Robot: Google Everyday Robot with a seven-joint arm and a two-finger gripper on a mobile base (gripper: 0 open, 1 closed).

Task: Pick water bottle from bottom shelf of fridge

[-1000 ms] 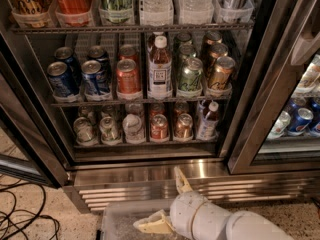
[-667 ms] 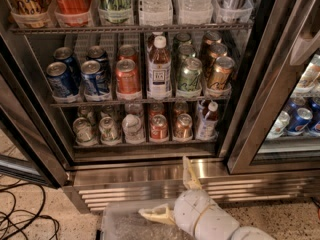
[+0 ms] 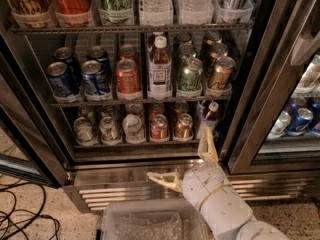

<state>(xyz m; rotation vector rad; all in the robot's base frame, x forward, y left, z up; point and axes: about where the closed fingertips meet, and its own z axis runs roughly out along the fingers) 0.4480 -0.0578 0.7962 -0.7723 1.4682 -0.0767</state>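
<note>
The fridge (image 3: pixel 125 176) stands with its glass door open. The bottom shelf (image 3: pixel 125 145) holds a row of cans. The water bottle (image 3: pixel 134 125), small and clear with a pale top, stands in the third lane from the left. A white-capped bottle of reddish drink (image 3: pixel 212 115) stands at the right end. My gripper (image 3: pixel 176 154) is open in front of the steel base, just below the shelf. One finger (image 3: pixel 207 145) points up beside the reddish bottle, and the other finger (image 3: pixel 162 179) points left. It holds nothing and is below and to the right of the water bottle.
The middle rack holds blue, orange and green cans and a tall amber tea bottle (image 3: pixel 160 69). The dark door frame (image 3: pixel 260 84) stands at the right, with a second cooler of cans (image 3: pixel 300 119) behind it. A clear plastic bin (image 3: pixel 150 224) sits below my arm. Cables (image 3: pixel 20 209) lie on the floor at the left.
My gripper has risen and moved toward the fridge. Its upper finger now reaches the edge of the bottom shelf. The items on the shelves have not moved.
</note>
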